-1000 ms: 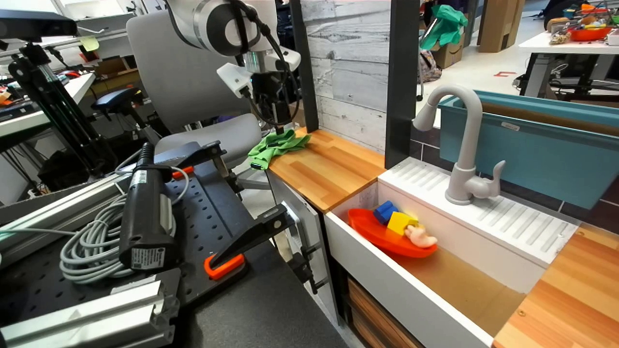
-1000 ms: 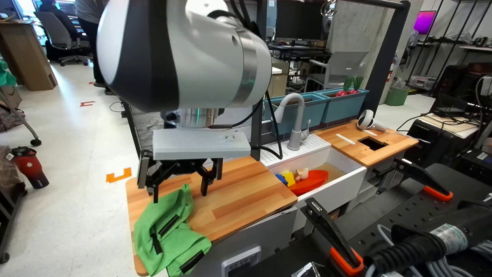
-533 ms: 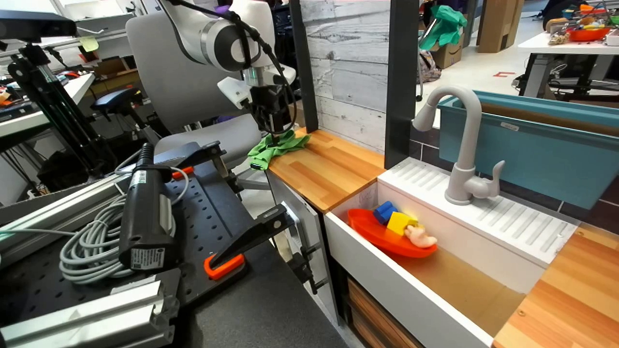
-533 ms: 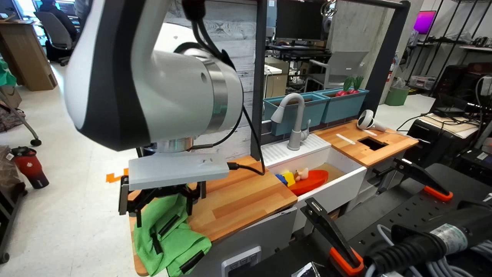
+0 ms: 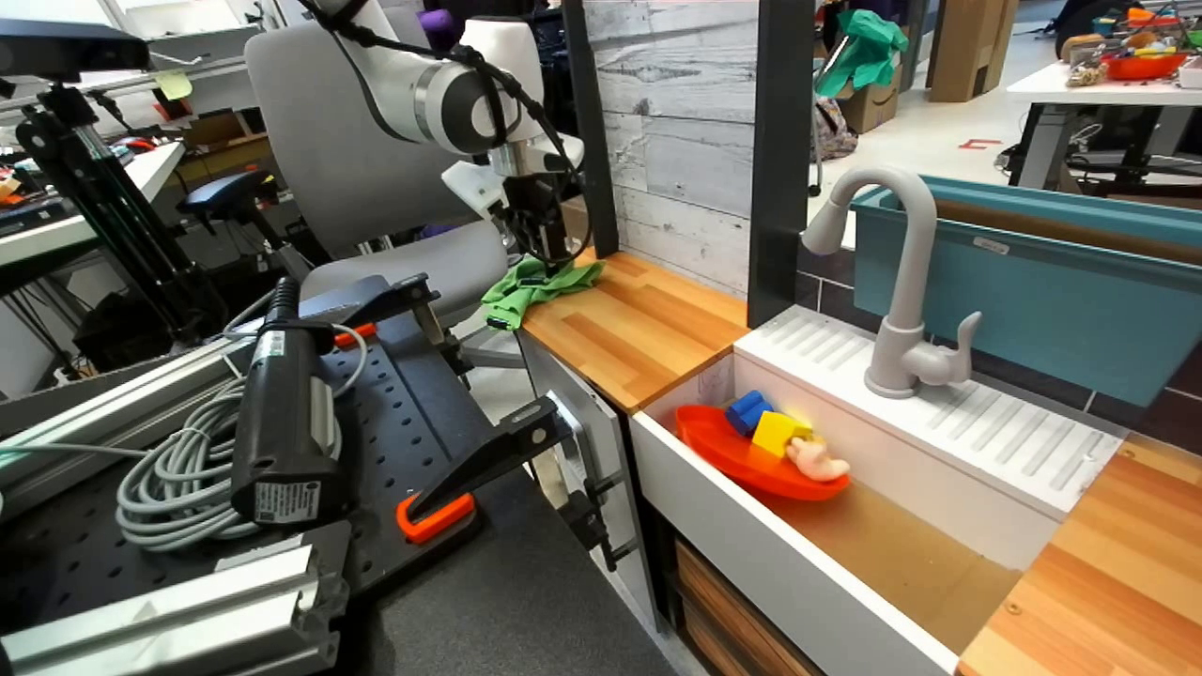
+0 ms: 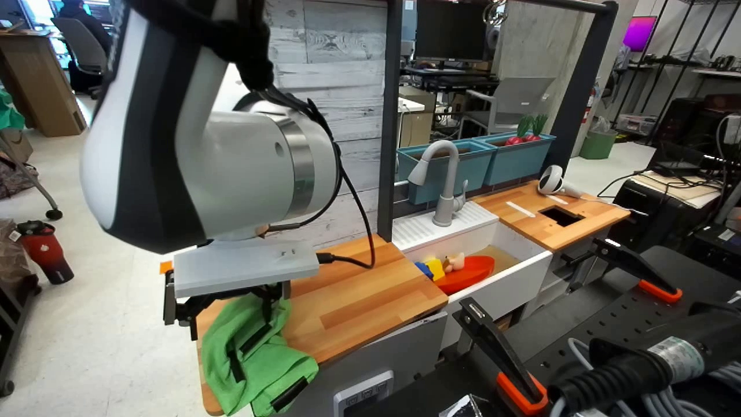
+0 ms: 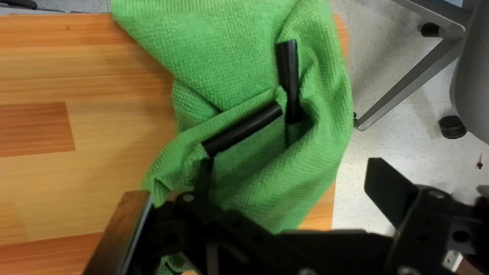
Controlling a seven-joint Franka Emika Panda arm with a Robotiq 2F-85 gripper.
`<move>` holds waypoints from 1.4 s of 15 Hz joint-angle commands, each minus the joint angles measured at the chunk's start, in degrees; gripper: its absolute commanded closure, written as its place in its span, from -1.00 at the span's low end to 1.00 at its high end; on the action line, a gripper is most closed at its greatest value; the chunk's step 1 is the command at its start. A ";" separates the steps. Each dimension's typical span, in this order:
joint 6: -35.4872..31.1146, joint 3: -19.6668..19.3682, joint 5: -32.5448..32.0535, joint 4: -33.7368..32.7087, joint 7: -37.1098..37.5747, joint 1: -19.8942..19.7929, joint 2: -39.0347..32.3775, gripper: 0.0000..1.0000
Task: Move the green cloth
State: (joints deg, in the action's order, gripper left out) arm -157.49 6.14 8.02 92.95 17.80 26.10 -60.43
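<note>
A crumpled green cloth with black strips lies at the end of the wooden counter, partly over its edge, in both exterior views [image 5: 573, 279] [image 6: 255, 362]. It fills the middle of the wrist view [image 7: 229, 49]. My gripper [image 6: 231, 325] is open and low over the cloth's far part. In the wrist view, the gripper [image 7: 290, 164] has one finger over the cloth and the other past the cloth and counter edge, above the floor. Nothing is held between the fingers. Whether the finger over the cloth touches it, I cannot tell.
The wooden counter [image 6: 370, 295] runs to a white sink [image 6: 503, 301] holding a red boat-shaped dish [image 5: 751, 474] with blue, yellow and pink toys. A whitewashed panel [image 5: 676, 141] stands behind the counter. A grey chair [image 5: 404, 263] and a clamp [image 6: 501, 359] are nearby.
My gripper has come down to the cloth and moved toward the counter's end, leftward in an exterior view. It stays open. The cloth has not visibly moved.
</note>
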 commanded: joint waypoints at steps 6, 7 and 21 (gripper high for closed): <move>4.45 -1.72 -1.38 -7.25 1.38 0.47 -6.00 -1.00; 4.79 -2.22 -1.50 -7.17 1.61 0.51 -6.11 -1.00; 1.43 -4.42 0.09 1.23 0.00 -8.41 -0.61 -1.00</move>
State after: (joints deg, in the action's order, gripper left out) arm -154.31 1.66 7.98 89.98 17.83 20.24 -63.40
